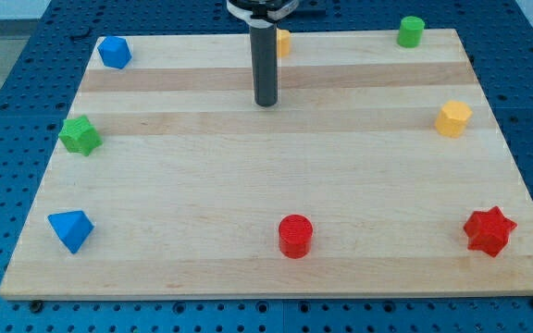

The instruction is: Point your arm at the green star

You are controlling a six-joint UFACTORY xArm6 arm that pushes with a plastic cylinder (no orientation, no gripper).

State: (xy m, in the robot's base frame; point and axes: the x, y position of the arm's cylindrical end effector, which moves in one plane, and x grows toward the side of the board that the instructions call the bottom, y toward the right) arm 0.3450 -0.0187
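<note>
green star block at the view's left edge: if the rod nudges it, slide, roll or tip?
The green star-shaped block looks squat and flat-based, so it probably slides rather than tips. Its points make rolling unlikely, though an off-centre push may spin it. It sits near the wooden board's left edge, so it could go off. My tip is well to its right.

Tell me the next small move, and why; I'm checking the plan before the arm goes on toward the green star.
Probably slide my tip toward the view's left and slightly down. The green star sits near the board's left edge, well apart from the tip, and no block lies on the straight path between them; the blue block stays above that line.
</note>
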